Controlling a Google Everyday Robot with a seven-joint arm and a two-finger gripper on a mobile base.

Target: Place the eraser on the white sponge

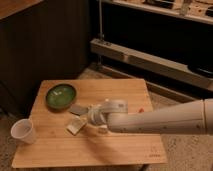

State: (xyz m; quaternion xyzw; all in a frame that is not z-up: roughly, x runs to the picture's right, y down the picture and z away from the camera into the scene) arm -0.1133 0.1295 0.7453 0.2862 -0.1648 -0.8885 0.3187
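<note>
The gripper (90,118), pressed together, sits just right of both pieces.
To its upper-left: flat grey rectangular eraser (77,108); lower-left: cream-white squarish sponge (75,126).

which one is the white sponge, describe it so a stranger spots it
On the wooden table, look on the camera side of the green plate. The white sponge lies beside the gripper, just below the eraser. It is a cream squarish block, not a grey slab.
</note>
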